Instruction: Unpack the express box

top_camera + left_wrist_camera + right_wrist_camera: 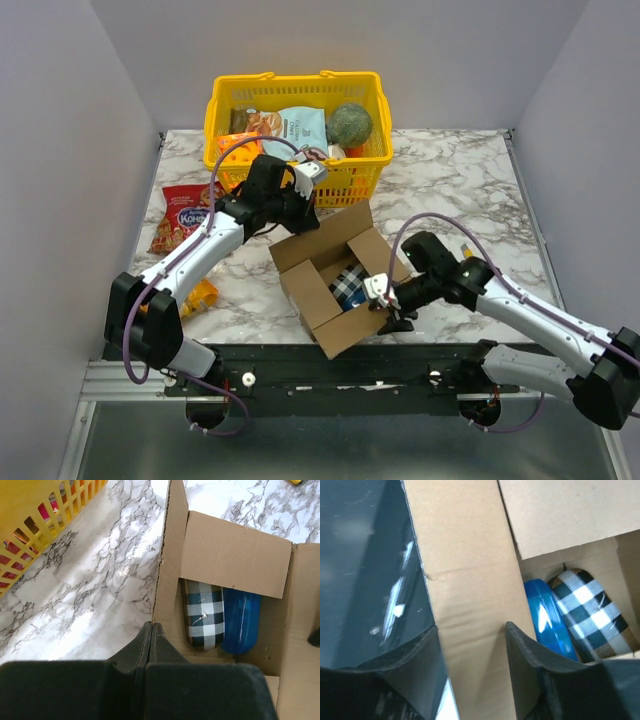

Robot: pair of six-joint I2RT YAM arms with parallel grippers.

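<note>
Marbled surface (470, 190) with opened express box (330, 290).
Left claw (151, 635) closed beside far flap (172, 540); right claw (472, 630) parted, straddling near flap (465, 570).

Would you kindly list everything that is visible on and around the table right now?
express box: one, brown cardboard, flaps open, table centre.
checked item: one, black and white, inside the box.
blue item: one, blue, inside the box beside the checked one.
shopping basket: one, yellow, far side of the table, holding packets.
round item: one, green, in the basket.
snack bag: one, red, left of the box.
packet: one, orange-yellow, near left, partly under an arm.
table: one, white marble pattern.
left arm: one, white and black, jaws shut at the box's edge.
right arm: one, white and black, jaws apart at the box's near flap.
</note>
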